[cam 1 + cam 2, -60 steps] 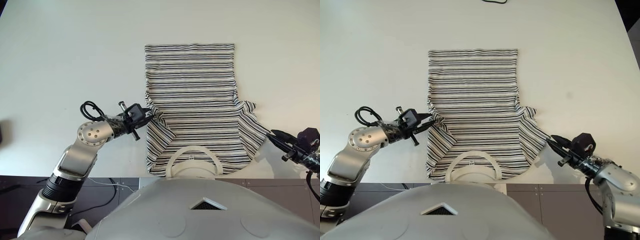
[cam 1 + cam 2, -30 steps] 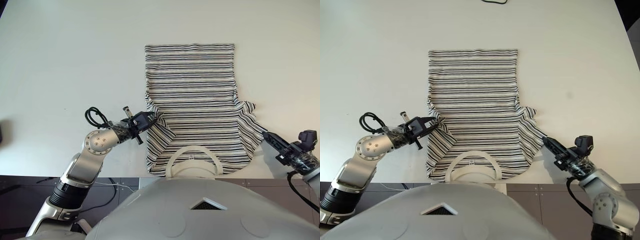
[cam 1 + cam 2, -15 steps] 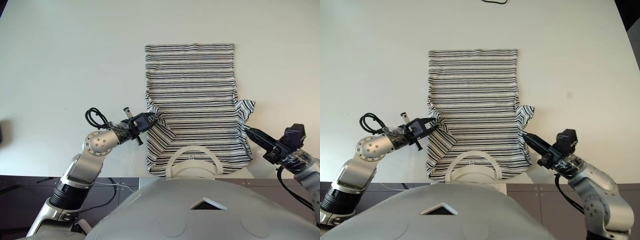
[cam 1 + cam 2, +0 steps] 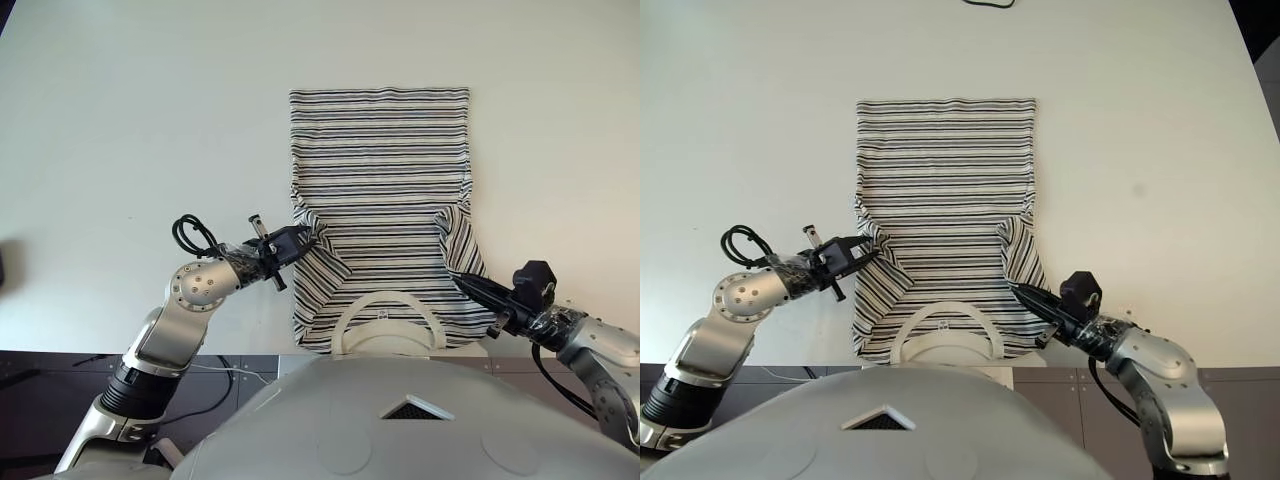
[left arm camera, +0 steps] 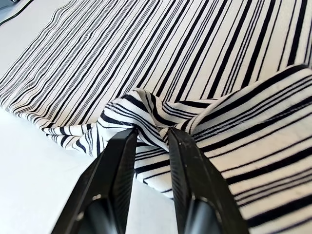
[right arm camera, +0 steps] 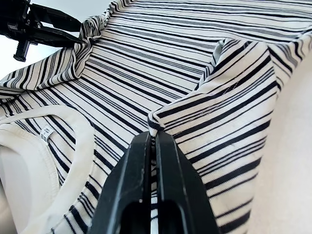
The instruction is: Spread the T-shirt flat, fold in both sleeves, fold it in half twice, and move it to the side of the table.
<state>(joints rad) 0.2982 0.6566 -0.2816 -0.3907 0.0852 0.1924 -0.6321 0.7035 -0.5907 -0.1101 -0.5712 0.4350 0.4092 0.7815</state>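
Observation:
The striped T-shirt (image 4: pixel 380 160) lies on the white table (image 4: pixel 150 120), hem far, white collar (image 4: pixel 388 310) at the near edge. My left gripper (image 4: pixel 303 236) is shut on the bunched left sleeve (image 5: pixel 146 105), which sits by the shirt's left edge; the fabric is pinched between its black fingers (image 5: pixel 119 156). My right gripper (image 4: pixel 462 279) is shut on the edge of the right sleeve (image 6: pixel 234 87) and holds it over the shirt's body, so the sleeve (image 4: pixel 455 240) lies folded inward.
A black cable (image 4: pixel 990 3) lies at the table's far edge. A small dark mark (image 4: pixel 1137 189) is on the table right of the shirt. Bare table spreads wide on the left, right and far sides.
My right gripper has carried the right sleeve inward from beyond the shirt's right side onto its body. The left gripper has stayed at the left sleeve.

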